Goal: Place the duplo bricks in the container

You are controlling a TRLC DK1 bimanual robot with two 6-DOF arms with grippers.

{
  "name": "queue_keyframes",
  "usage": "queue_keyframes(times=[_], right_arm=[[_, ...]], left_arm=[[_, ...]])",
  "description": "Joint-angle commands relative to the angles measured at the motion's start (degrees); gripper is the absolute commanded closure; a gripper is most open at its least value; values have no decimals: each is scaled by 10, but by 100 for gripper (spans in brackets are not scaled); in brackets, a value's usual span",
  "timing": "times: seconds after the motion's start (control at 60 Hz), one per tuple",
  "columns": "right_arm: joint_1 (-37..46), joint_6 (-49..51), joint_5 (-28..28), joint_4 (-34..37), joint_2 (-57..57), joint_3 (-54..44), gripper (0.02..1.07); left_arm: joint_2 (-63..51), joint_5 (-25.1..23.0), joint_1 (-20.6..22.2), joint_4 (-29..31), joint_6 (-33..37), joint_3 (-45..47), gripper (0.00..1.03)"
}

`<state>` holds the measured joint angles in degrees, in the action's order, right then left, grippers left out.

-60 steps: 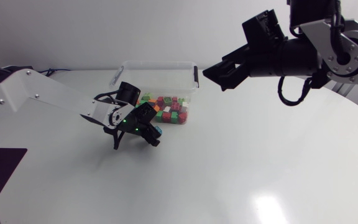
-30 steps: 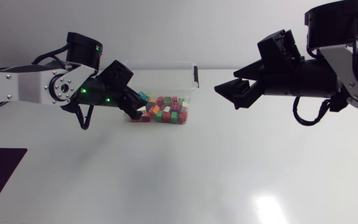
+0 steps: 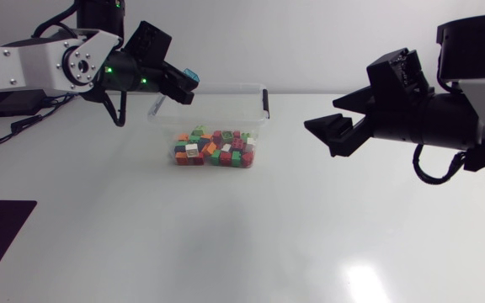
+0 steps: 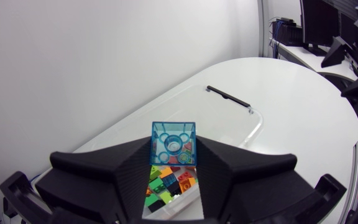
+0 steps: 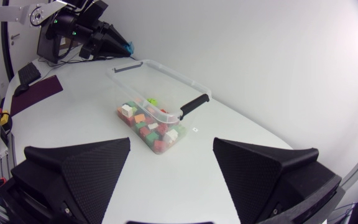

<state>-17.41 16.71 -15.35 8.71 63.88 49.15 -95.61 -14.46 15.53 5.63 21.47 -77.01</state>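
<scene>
Left arm: fingers closed partway on a teal duplo brick, one finger pressing each of two opposite sides. The brick's hollow underside, with its round inner tube, faces the wrist camera. In the head view the left gripper and the brick are raised off the desk, at the left end of the container and well above its rim.

Right arm: right gripper hangs in the air right of the container and well apart from it. Its fingers are spread wide with nothing between them, the desk and part of the container showing in the gap.

Container: clear plastic box, lid off, on the far half of the desk a little left of centre. It has a black clip handle at the right end and a second handle at the left end.

Contents: loose duplo bricks in red, green, orange, white and yellow, lying in a jumbled layer on the container floor. In the left wrist view part of this pile shows below the held brick, in the gap between the fingers.

Other: dark mat at the near left edge of the desk.
</scene>
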Motion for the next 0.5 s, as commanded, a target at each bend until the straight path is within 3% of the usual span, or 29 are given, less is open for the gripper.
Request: queue_keyframes(times=[0.0, 0.267, 0.35, 0.367, 0.383, 0.433, 0.483], right_arm=[[-12, 2, 24, -11, -7, -21, 11], [-43, -10, 104, -13, -22, -38, 9], [-47, -8, 118, -12, -31, -41, 9], [-47, -8, 120, -12, -32, -41, 9], [-47, -8, 122, -12, -34, -42, 9], [-47, -7, 126, -13, -39, -45, 9], [-47, -4, 132, -13, -45, -48, 9]], left_arm=[[-44, -1, -9, 3, -23, -45, 68], [-136, 1, -15, 12, -35, -135, 62], [-157, 8, -16, 15, -35, -148, 34], [-160, 15, -16, 15, -33, -149, 20], [-162, 16, -16, 15, -29, -149, 13], [-165, 18, -16, 16, -27, -150, 6], [-167, 22, -17, 16, -24, -150, 5]])
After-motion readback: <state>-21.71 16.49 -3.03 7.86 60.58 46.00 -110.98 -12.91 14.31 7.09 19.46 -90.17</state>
